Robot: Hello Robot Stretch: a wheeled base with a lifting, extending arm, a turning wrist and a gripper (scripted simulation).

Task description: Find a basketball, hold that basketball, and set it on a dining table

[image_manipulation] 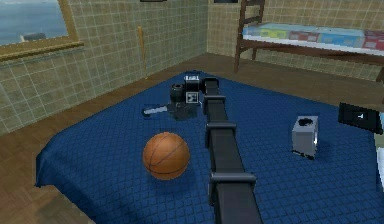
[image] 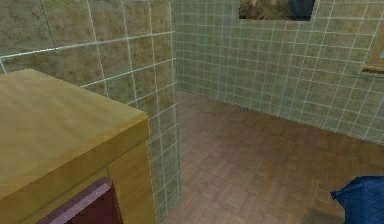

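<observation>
basketball [image_manipulation: 166,155] on blue bed [image_manipulation: 98,152] beside arm [image_manipulation: 224,150]

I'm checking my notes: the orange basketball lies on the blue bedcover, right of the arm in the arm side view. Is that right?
Not quite: the arm side view shows the basketball on the blue bedcover left of the arm, not right.

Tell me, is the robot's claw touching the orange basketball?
Apart. In the arm side view, a strip of blue cover shows plainly between the claw and the basketball.
</observation>
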